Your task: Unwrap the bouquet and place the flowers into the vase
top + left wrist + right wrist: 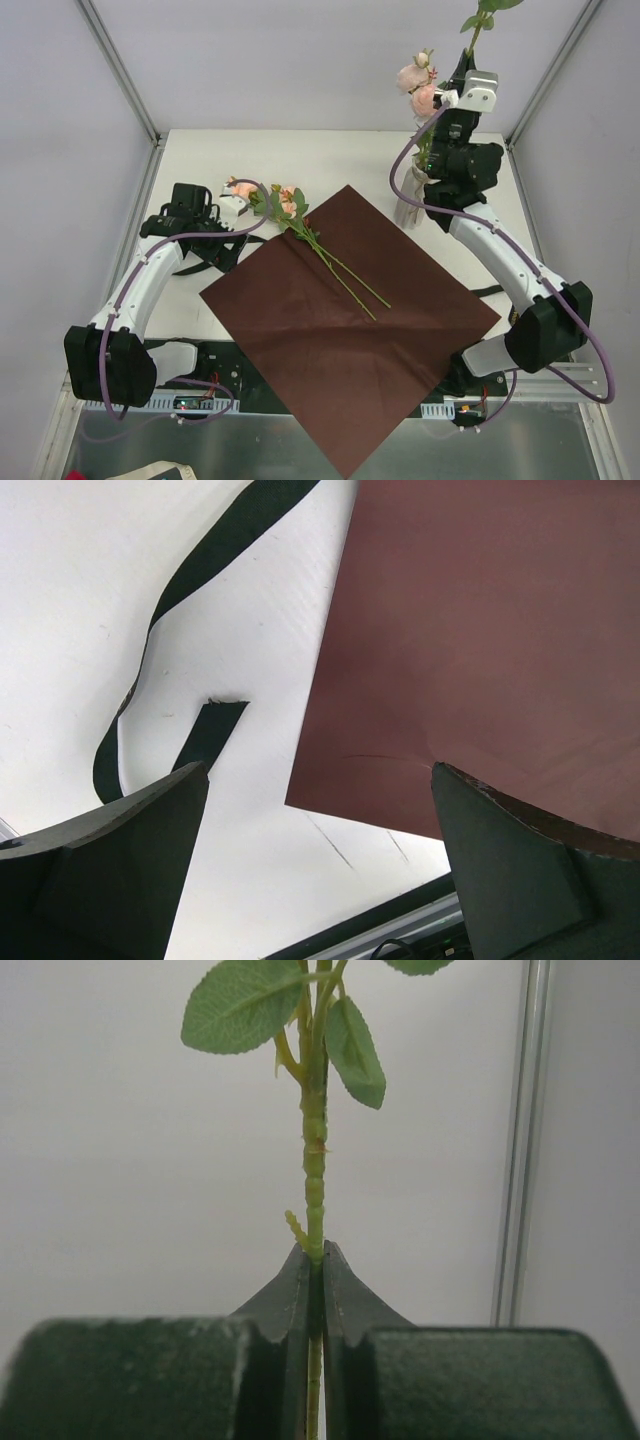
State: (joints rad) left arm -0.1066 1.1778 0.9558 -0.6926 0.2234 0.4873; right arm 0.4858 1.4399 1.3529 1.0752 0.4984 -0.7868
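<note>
The right hand (pixel 314 1260) is up at the far right of the worktop (pixel 200 160), pinched tight on a green flower stem (pixel 314 1160) above the vase (pixel 408 212) (half hidden behind the arm). The left hand (pixel 318 775) gapes wide, low over a corner of the dark red paper (pixel 350 320) and the black ribbon (pixel 200 560). Two flowers (pixel 300 225) lie on the sheet.

The dark red paper (pixel 340 370) is matt and smooth, the white surface (pixel 200 160) smooth, the stem (pixel 315 1180) ribbed, plastic-looking, its leaves (pixel 240 1005) finely veined.
</note>
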